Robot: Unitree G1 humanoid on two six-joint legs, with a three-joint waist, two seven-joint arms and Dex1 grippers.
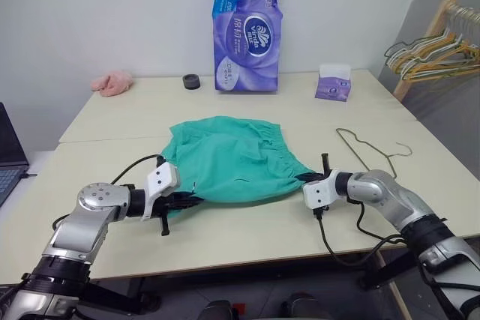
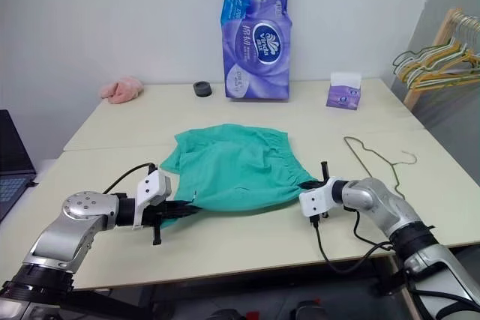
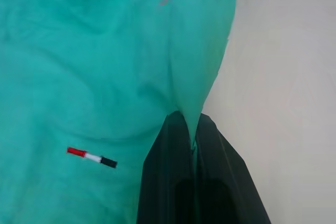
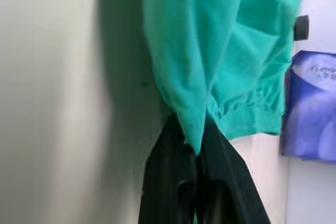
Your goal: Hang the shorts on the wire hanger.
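Got both my left gripper [image 1: 182,201] and right gripper [image 1: 309,178] pinched on the shorts [image 1: 229,157], stretched side to side between them, and the wire hanger [image 1: 367,145] lies probably just beyond my right one.

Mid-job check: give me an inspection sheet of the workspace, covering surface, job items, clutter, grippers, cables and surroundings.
Surface: pale table, made of two tops pushed together.
Job's things: shorts spread at the centre, pinched at both near corners; wire hanger lies flat to their right, apart from them.
Clutter: purple tissue pack, small tissue box, black ring and pink cloth along the far edge.
Grippers: left gripper shut on the shorts; right gripper shut on the shorts.
Cables: black cable loops on the table under the right arm.
Surroundings: hanger rack far right; laptop at the left.
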